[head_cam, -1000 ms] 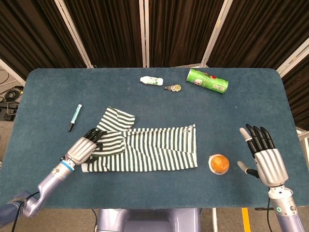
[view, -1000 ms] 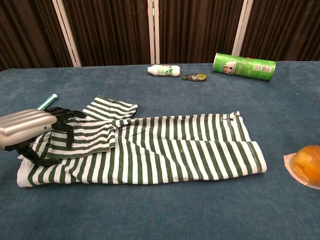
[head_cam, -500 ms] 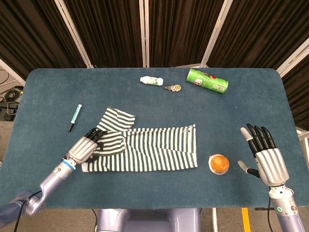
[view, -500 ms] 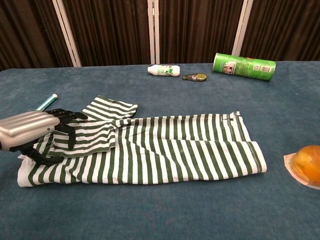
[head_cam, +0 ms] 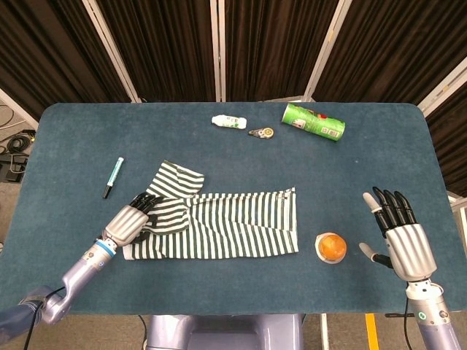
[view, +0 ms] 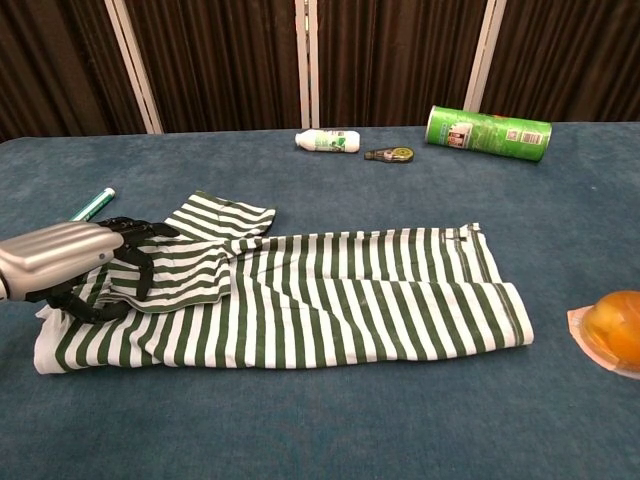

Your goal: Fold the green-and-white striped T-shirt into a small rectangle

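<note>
One striped T-shirt (head_cam: 219,226), lengthwise left-right, sleeve pointing away

The left hand (head_cam: 131,221) grips the left end of the striped T-shirt (head_cam: 219,224), which lies folded lengthwise. The right hand (head_cam: 400,237) hovers with fingers spread beside an orange (head_cam: 331,246).

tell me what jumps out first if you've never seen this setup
The green-and-white striped T-shirt, folded into a long band, lies mid-table on the dark blue felt tabletop. The silver left hand rests on its left end, black fingers on the cloth, while the right hand is open, fingers spread, at the right edge beside an orange fruit cup. A green cylindrical can lies at the back.
</note>
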`<state>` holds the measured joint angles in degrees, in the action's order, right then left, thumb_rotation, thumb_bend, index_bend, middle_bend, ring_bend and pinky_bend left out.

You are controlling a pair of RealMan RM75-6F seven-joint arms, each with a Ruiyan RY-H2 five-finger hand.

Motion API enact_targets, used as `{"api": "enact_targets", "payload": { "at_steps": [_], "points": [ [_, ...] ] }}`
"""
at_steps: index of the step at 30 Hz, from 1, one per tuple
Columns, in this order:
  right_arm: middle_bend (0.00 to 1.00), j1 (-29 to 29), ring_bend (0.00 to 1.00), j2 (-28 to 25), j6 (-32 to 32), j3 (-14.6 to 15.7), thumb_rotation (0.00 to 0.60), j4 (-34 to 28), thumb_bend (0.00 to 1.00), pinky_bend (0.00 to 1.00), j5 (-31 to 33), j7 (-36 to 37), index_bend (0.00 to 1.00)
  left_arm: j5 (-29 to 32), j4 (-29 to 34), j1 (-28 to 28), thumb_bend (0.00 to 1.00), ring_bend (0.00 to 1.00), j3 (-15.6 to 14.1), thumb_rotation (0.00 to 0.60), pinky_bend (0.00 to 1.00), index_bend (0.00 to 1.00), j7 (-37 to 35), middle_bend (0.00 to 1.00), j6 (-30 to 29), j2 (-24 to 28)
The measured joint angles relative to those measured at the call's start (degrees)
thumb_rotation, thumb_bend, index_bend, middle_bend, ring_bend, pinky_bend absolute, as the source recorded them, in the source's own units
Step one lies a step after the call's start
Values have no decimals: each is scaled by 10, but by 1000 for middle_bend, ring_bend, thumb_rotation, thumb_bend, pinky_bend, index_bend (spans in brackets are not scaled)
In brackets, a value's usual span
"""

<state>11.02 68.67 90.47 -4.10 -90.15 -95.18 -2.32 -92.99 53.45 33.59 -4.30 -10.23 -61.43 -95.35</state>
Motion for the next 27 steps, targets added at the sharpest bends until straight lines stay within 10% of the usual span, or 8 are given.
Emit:
{"api": "enact_targets", "payload": {
  "at_steps": [27],
  "points": [
    [2,-3,0,0,1,-3,600,-2,10,0,-6,1,106,14,17,7,577,0,15,600,0,844,-9,0,0,2]
  ]
}}
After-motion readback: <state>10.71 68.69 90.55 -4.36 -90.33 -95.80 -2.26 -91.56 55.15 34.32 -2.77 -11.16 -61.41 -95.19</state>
